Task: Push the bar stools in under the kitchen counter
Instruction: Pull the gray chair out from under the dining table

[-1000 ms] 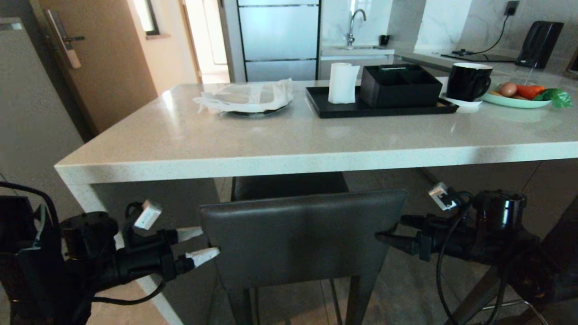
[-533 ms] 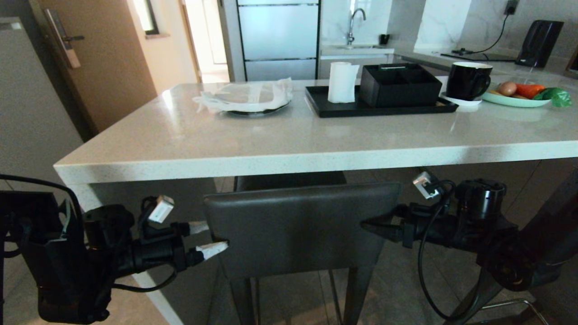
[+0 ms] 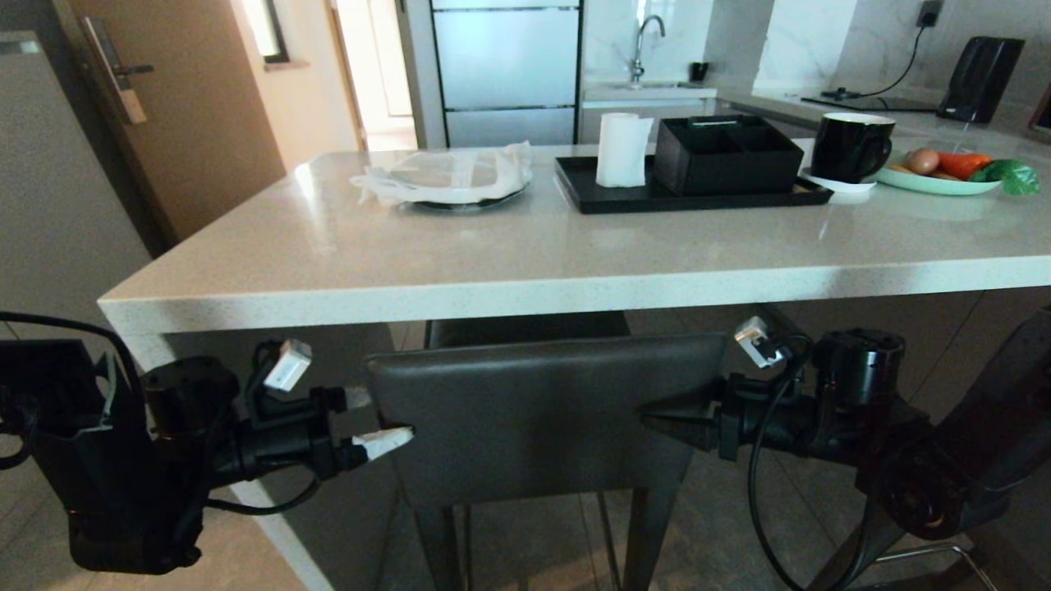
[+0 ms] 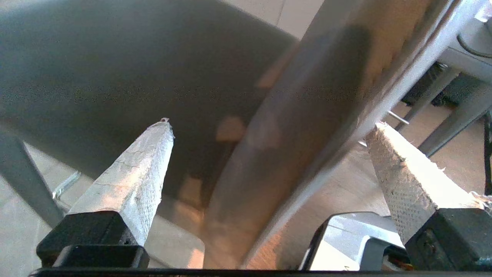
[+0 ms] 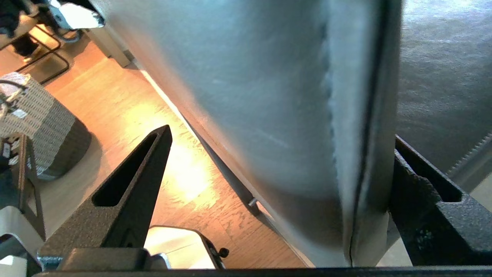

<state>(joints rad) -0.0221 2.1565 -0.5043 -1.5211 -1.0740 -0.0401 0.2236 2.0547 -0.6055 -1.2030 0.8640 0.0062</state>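
One stool (image 3: 534, 419) stands directly before the worktop (image 3: 525, 246), its seat partly beneath the worktop's edge, its backrest short of that edge. The left gripper (image 3: 374, 423) straddles the backrest's left edge, fingers apart; the wrist view shows the edge passing between them. The right gripper (image 3: 669, 419) straddles the right edge, likewise apart and unclamped. Judged step: bracing both sides of the backrest ahead of a push. The next move calls for even forward pressure from both sides, keeping the stool square so its legs do not twist or catch.
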